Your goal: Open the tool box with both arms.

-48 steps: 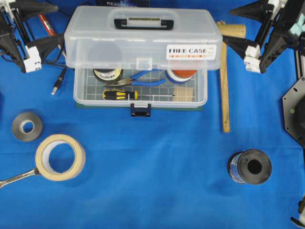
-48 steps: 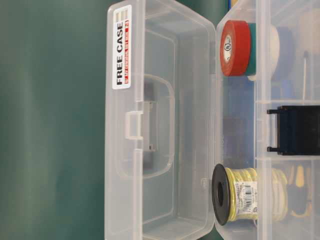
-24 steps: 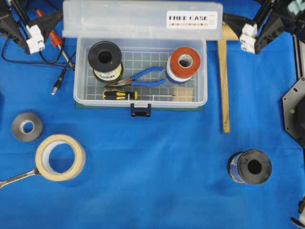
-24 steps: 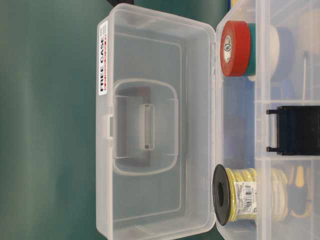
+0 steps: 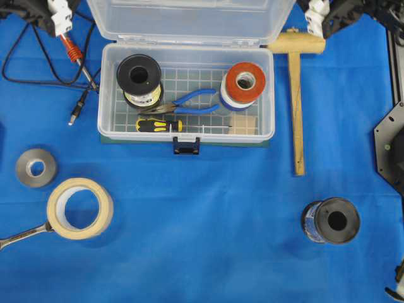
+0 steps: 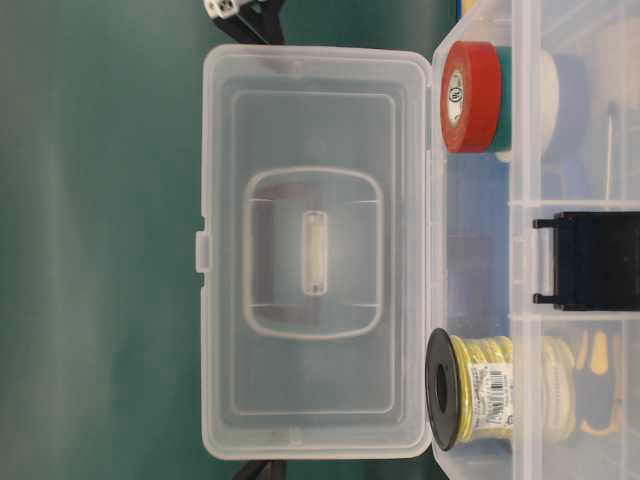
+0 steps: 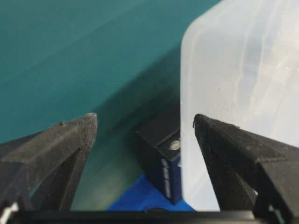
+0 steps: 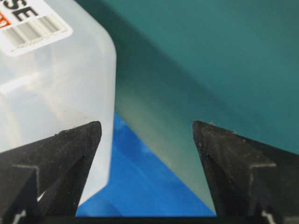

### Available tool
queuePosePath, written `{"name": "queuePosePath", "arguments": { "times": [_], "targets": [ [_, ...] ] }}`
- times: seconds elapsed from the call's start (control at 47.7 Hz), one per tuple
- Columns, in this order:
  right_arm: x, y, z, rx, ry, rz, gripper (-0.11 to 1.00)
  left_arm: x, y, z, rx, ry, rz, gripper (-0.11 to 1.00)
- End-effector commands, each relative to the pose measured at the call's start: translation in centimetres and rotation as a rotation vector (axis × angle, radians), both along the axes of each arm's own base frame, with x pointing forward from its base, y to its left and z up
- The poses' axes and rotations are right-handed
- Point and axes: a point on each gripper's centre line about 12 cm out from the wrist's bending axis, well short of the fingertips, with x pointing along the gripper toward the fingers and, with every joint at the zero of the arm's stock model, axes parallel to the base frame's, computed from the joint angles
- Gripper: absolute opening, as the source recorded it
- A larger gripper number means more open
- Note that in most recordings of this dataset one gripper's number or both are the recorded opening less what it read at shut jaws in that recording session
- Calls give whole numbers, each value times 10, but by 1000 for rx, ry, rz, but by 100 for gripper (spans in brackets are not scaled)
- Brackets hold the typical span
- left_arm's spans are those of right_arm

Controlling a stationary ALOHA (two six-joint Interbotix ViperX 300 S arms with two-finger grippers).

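Note:
The tool box (image 5: 106, 95) stands open on the blue cloth, its dark blue latch (image 5: 186, 146) hanging at the front. Its translucent lid (image 5: 189, 19) is swung back and faces the table-level view (image 6: 315, 250). Inside lie a black spool (image 5: 139, 79), red tape (image 5: 245, 81), blue pliers (image 5: 192, 103) and a screwdriver (image 5: 161, 125). My left gripper (image 7: 145, 123) is open, with the lid's edge (image 7: 233, 70) just inside its right finger. My right gripper (image 8: 147, 126) is open, with the stickered lid corner (image 8: 56, 84) just inside its left finger. Only their white fittings (image 5: 60, 12) (image 5: 315, 9) and the black parts beside them show overhead.
A wooden mallet (image 5: 295, 95) lies right of the box. A black spool (image 5: 333, 221) sits at front right. A masking tape roll (image 5: 79, 207), grey roll (image 5: 36, 167) and wrench (image 5: 22, 235) lie front left. A red tool (image 5: 71, 49) and cables (image 5: 25, 63) lie back left.
The lid has swung from half raised to further open. Both grippers have moved back with it toward the far edge of the overhead view.

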Motion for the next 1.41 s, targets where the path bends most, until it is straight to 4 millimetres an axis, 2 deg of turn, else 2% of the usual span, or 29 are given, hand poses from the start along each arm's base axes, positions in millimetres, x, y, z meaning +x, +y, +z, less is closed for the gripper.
{"name": "queuePosePath", "arguments": {
  "times": [0.0, 0.315, 0.567, 0.713, 0.902, 1.112, 1.238, 1.385],
  "targets": [
    [6, -6, 7, -16, -10, -1, 83, 8, 7, 9, 19, -14, -2, 85],
    [0, -29, -9, 19, 28, -63, 83, 6, 31, -8, -24, 32, 56, 85],
    [-1, -29, -12, 26, 35, -66, 83, 5, 34, -9, -34, 42, 65, 85],
    [-4, -28, -13, 31, 38, -70, 83, -3, 34, -13, -49, 57, 82, 85],
    [-24, -22, -14, 36, 42, -102, 83, -24, 29, -18, -68, 73, 120, 85],
    [-51, -5, -11, 35, 39, -134, 83, -47, 14, -17, -55, 58, 146, 85],
    [-62, 5, -9, 32, 36, -139, 83, -55, 4, -15, -44, 43, 147, 85],
    [-65, 10, -6, 28, 28, -140, 83, -58, 1, -13, -40, 33, 148, 85]
  ]
}}
